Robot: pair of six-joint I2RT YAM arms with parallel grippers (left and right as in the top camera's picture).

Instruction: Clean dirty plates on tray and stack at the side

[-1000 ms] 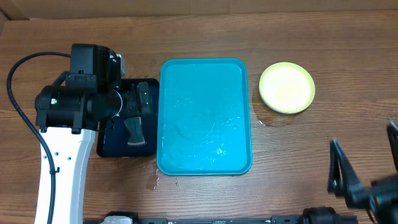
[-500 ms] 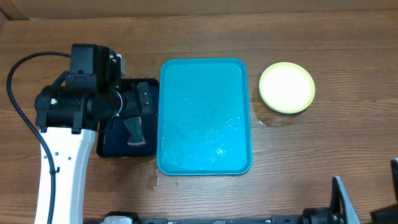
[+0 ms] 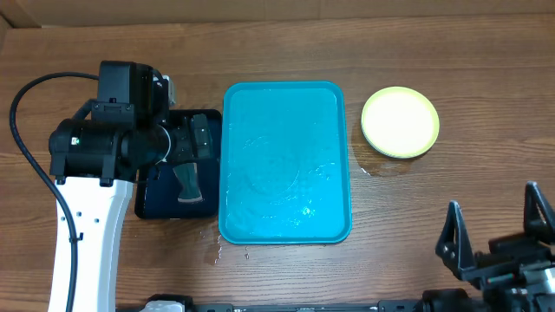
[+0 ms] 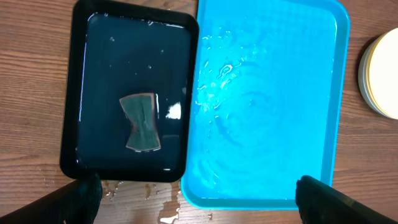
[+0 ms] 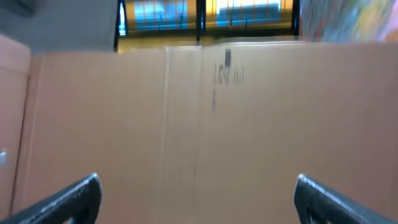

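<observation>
The turquoise tray lies mid-table, wet and with no plates on it; it also shows in the left wrist view. A stack of plates with a pale lime-green one on top sits on the table to its right, at the edge of the left wrist view. How many plates it holds I cannot tell, and no blue plate shows. My left gripper is open and empty above the navy tray. My right gripper is open and empty at the front right, facing a cardboard wall.
A dark navy tray holds water and a grey-green sponge, left of the turquoise tray. Water drops lie on the wood at the turquoise tray's front left corner and near the plates.
My right gripper sank toward the bottom edge, then came back into view further left with both fingers spread. The left arm, trays and plates have not moved.
</observation>
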